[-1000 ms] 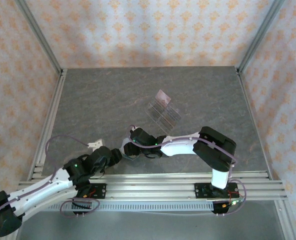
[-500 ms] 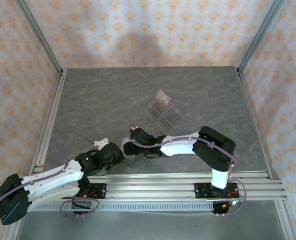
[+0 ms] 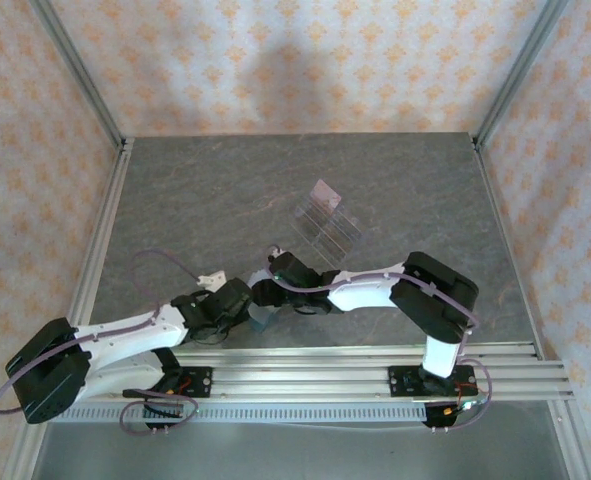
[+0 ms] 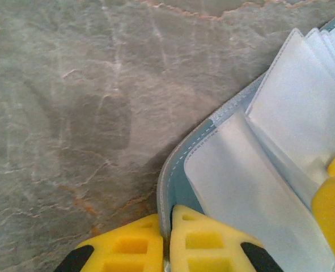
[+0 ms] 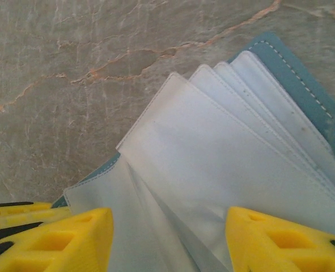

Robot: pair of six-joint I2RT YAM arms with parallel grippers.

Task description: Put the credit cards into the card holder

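Card holder (image 4: 166, 190) edge pinched by left claw (image 4: 168, 241); right claw (image 5: 170, 238) half-open.

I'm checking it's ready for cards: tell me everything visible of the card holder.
The card holder lies open on the near side of the grey stone-look table. Its soft teal cover has pale stitching along a rounded edge; inside, several translucent sleeves fan out, no card visible in them. The left gripper is shut on the cover's edge; the right gripper stands open over the sleeves.
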